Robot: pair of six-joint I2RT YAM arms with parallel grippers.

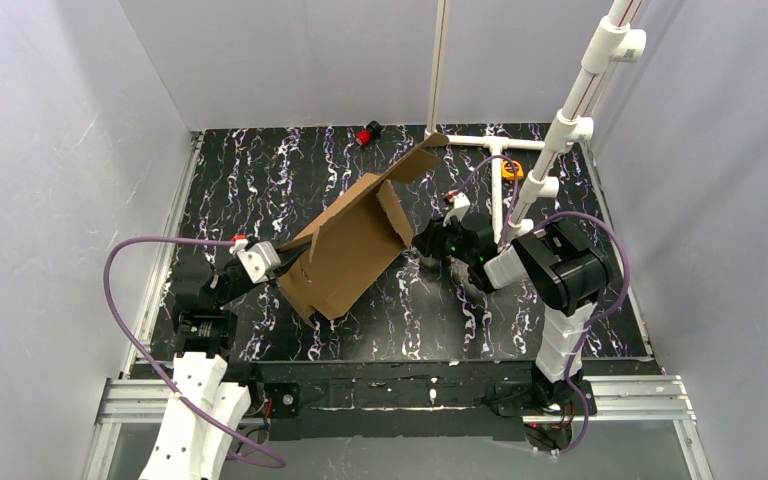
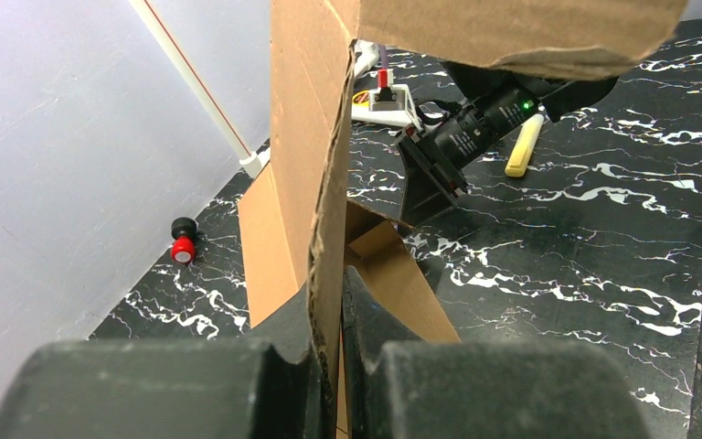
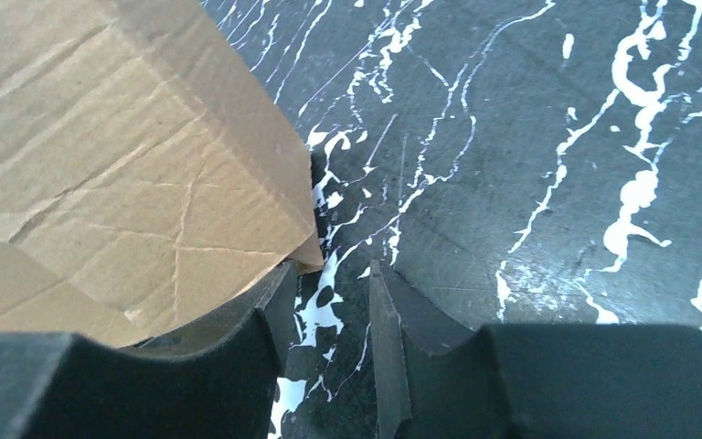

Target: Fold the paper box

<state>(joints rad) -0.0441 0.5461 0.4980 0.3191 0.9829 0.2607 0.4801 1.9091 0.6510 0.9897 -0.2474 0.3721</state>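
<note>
The paper box (image 1: pixel 355 245) is a brown corrugated cardboard sheet standing tilted in the middle of the black marbled table, with one long flap reaching up and back. My left gripper (image 1: pixel 278 262) is shut on the box's near left edge. In the left wrist view the cardboard panel (image 2: pixel 306 137) rises upright, pinched in that gripper (image 2: pixel 331 306). My right gripper (image 1: pixel 422 240) sits just right of the box's side flap. In the right wrist view it (image 3: pixel 329 285) is open with only table between its fingers. The cardboard's corner (image 3: pixel 146 174) lies over the left finger (image 3: pixel 270 306).
A small red-capped object (image 1: pixel 367 133) lies at the back of the table. A white pipe frame (image 1: pixel 490 145) with an orange piece (image 1: pixel 512 168) stands at the back right. A yellow stick (image 2: pixel 523 146) lies beyond the right arm. White walls enclose the table.
</note>
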